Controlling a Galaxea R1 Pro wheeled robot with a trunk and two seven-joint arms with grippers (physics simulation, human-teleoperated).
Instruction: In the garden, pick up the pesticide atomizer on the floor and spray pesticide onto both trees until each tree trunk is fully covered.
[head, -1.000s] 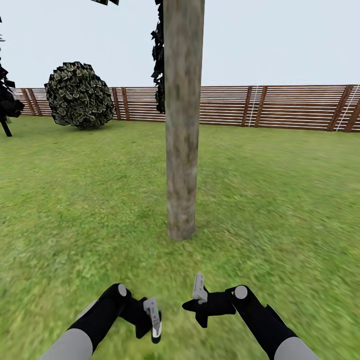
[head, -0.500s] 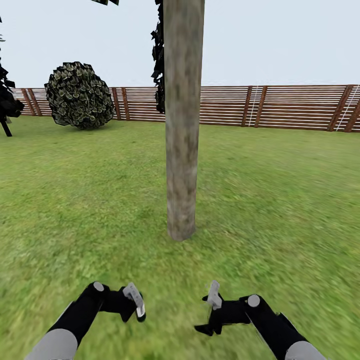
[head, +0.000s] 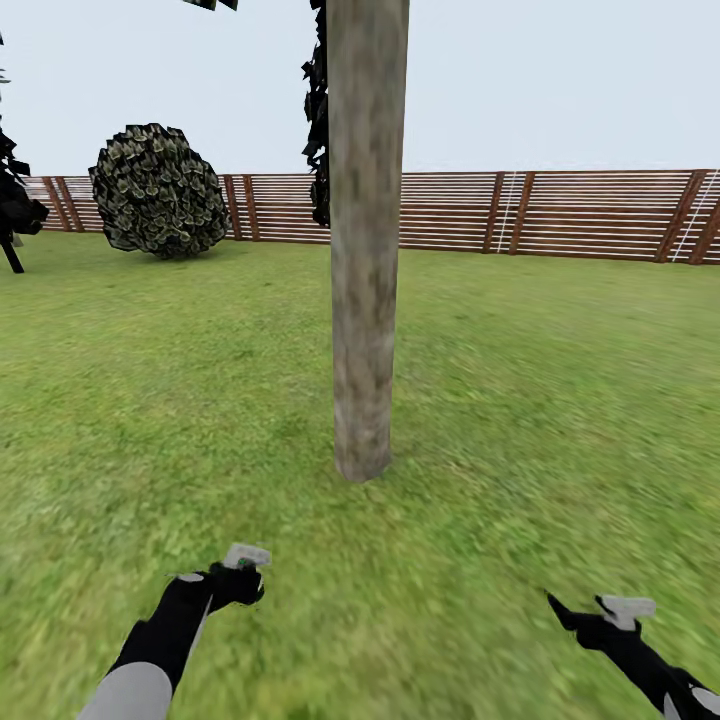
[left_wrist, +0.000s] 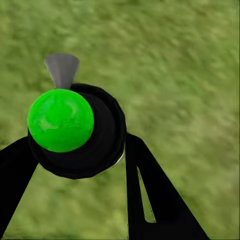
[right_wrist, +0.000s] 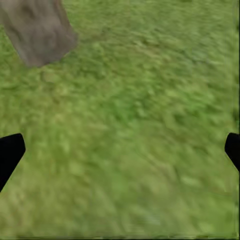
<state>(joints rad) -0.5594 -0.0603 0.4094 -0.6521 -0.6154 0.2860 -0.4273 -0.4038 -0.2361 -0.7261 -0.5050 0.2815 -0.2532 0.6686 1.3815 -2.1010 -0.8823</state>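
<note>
The lawn (head: 560, 400) stretches to the slatted fence (head: 560, 215), one tree trunk (head: 365, 250) standing just ahead. Both arms have swung apart over the last second (the view itself hasn't shifted). The left gripper (left_wrist: 80, 150) clamps the pesticide atomizer (left_wrist: 75, 130); the right gripper (right_wrist: 120, 150) hangs spread open. No mist yet, so spraying looks imminent.

The floor (head: 520, 400) is covered with green grass up to a brown slatted fence (head: 560, 215) along its far edge. A thick tree trunk (head: 365, 300) is rooted near its middle, and a round bush (head: 158, 190) is set toward the far left corner.
</note>
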